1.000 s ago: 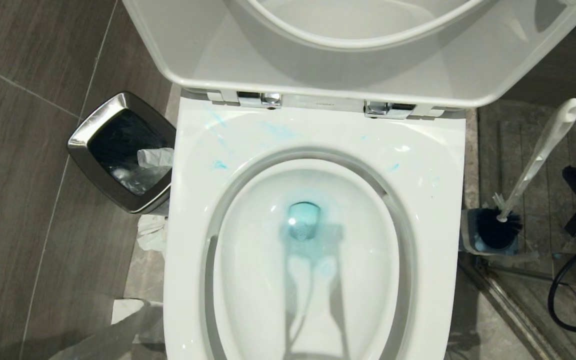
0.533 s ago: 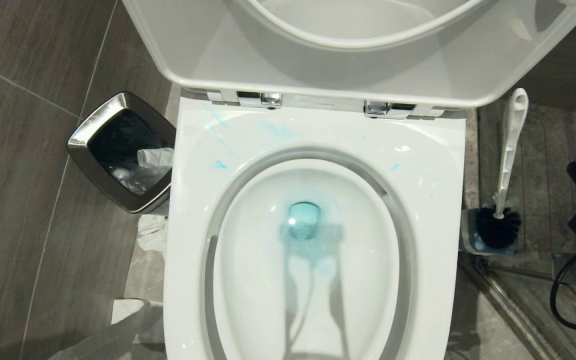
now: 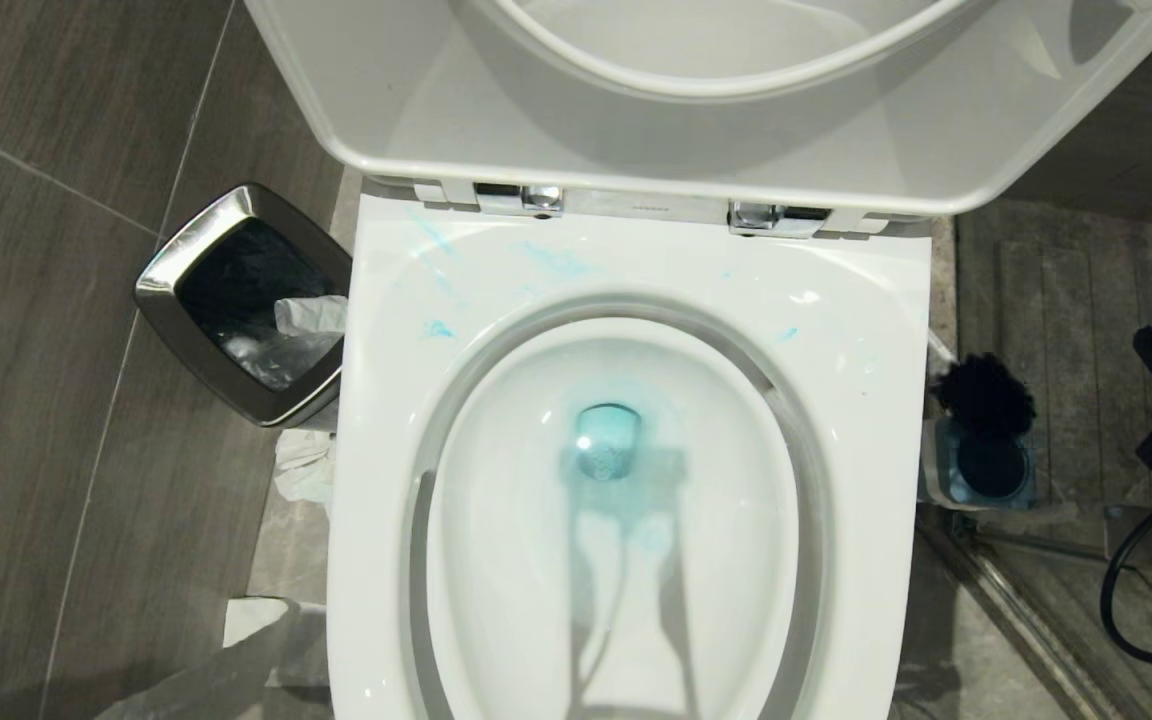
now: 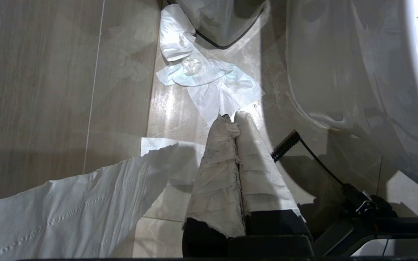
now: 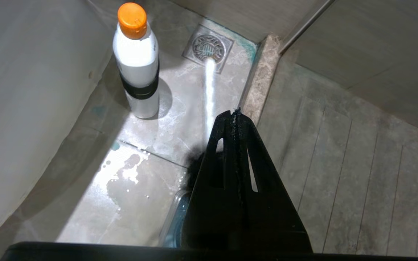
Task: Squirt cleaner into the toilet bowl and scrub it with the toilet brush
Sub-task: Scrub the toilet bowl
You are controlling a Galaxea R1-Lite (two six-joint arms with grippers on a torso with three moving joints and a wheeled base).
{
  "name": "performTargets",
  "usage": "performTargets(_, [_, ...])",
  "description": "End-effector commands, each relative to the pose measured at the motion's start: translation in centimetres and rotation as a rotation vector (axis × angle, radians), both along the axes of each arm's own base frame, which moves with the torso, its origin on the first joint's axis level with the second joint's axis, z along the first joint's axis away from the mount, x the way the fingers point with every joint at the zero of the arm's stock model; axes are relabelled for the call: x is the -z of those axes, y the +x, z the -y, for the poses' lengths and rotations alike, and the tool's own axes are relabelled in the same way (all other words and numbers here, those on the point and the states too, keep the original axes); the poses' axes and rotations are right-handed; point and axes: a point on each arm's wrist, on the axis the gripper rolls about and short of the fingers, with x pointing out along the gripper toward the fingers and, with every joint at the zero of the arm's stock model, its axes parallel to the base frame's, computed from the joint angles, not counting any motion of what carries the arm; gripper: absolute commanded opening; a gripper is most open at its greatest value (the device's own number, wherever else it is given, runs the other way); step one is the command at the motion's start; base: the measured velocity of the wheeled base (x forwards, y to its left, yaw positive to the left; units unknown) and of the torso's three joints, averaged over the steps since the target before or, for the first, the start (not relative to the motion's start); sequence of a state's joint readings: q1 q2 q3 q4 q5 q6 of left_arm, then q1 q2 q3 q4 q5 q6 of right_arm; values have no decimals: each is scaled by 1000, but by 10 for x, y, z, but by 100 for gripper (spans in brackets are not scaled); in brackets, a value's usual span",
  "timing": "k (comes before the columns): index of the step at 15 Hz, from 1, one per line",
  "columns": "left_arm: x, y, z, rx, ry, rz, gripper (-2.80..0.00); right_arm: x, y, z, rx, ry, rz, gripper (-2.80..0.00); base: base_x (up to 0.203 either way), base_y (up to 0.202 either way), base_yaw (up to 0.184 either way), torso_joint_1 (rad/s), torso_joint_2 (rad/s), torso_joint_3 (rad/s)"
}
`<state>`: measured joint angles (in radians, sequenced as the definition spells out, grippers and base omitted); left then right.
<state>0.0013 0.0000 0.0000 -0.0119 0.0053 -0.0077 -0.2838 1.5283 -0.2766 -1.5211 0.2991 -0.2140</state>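
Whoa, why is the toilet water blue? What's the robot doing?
A robot is cleaning the toilet bowl. Blue cleaner is already in the water and smeared on the rim. The toilet brush lies on the floor, its bristles beside its blue holder, not in it. The right gripper hangs shut over it, holding nothing. The left gripper, wrapped in paper, is shut, low by the floor on the other side.

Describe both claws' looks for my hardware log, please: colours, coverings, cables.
The left claw has two long tapering fingers wrapped in crinkled white paper over a black base; a black cable with a ribbed sleeve runs beside it. The right claw is bare matte black: triangular fingers with slot cut-outs and toothed inner edges.
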Motion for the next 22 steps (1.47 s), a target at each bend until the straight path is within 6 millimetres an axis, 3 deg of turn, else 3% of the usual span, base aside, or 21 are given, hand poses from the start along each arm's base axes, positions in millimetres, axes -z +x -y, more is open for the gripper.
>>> performTargets(1, [2,1,0,-1,0,-7,-280,0,0,0,-3,-4,5,-280,0,0,0,0,0,0])
performTargets(5, [2,1,0,0,0,-7,-280,8,4,1,-6,24,-46,-280,0,0,0,0,0,0])
performTargets(9, [2,1,0,-1,0,-7,-280,12,27,7,-9,64,-117,-280,0,0,0,0,0,0])
performTargets(12, [2,1,0,0,0,-7,-280,6,61,10,52,139,-206,-280,0,0,0,0,0,0])
performTargets(17, [2,1,0,-1,0,-7,-280,26,134,-10,182,312,-315,-280,0,0,0,0,0,0])
performTargets(22, [2,1,0,0,0,-7,-280,3,194,-11,231,434,-261,-280,0,0,0,0,0,0])
